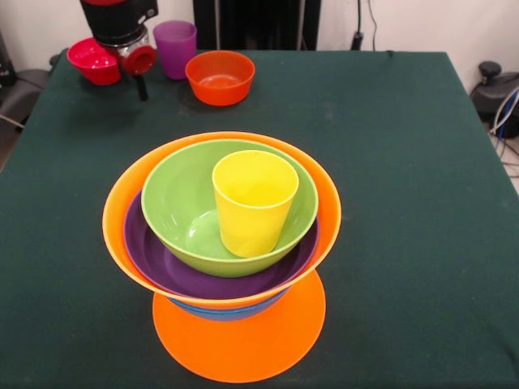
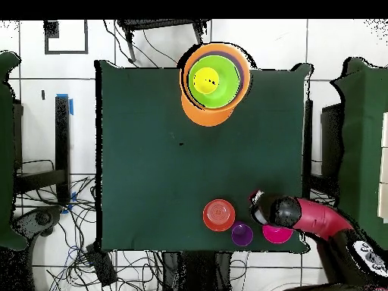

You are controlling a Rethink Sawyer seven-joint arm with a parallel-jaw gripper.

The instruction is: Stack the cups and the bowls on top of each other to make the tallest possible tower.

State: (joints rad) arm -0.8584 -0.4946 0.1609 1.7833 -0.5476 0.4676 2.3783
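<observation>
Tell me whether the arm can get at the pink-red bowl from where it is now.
Probably yes. The end effector hangs right beside the pink-red bowl, whose open top is uncovered; the purple cup stands apart on the other side.

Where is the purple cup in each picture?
Front view: the purple cup stands at the top left, on the table's far edge, between the pink-red bowl and the small orange-red bowl.
Overhead view: it sits near the bottom edge of the table, right of centre.
Shared landmark: the small orange-red bowl is beside it in both views.
</observation>
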